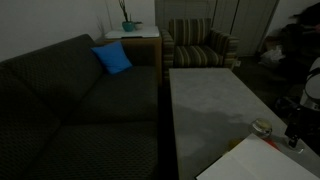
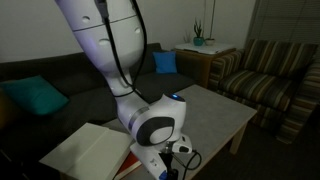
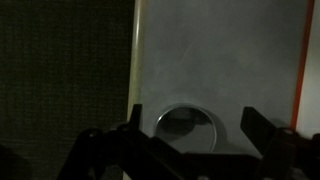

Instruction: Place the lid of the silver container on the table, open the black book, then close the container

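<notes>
In the wrist view the dark floor (image 3: 60, 70) fills the left, and the pale table (image 3: 220, 50) lies to its right. The gripper (image 3: 192, 112) hangs over the table with its 2 fingers (image 3: 135, 122) spread wide, pinching nothing. The silver container (image 3: 188, 128) stands straight below, centred in the gap and touching neither finger. It is round, so it has no long axis. I cannot tell whether the lid is on it. Just beside it the black book (image 1: 252, 160) lies open, pale pages up.
</notes>
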Tool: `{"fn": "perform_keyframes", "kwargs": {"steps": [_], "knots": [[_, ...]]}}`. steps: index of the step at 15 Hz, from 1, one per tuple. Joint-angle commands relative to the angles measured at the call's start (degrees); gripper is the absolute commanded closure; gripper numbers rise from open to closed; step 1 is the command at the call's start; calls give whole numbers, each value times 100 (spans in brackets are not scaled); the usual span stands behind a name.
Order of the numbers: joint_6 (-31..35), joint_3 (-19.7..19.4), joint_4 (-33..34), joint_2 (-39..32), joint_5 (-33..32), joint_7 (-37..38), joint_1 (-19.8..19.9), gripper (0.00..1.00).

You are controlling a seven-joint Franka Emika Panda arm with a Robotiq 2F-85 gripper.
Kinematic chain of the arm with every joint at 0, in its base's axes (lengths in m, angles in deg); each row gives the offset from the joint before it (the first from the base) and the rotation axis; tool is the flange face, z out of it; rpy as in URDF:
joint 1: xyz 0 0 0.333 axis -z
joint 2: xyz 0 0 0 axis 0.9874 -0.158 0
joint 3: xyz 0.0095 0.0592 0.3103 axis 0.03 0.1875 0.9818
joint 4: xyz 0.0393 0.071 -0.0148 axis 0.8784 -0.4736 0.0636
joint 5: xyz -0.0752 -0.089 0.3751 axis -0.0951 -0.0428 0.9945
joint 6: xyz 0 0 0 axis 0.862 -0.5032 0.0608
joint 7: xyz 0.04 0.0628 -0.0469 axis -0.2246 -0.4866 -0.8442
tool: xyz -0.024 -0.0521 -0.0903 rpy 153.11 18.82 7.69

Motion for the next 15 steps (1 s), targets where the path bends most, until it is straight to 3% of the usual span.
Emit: {"fn": "perform_keyframes", "kwargs": {"steps": [1,15], "knots": [[116,94,196,-169,111,-115,133,0],[-150,28,977,-655,126,110,14,0]]}}
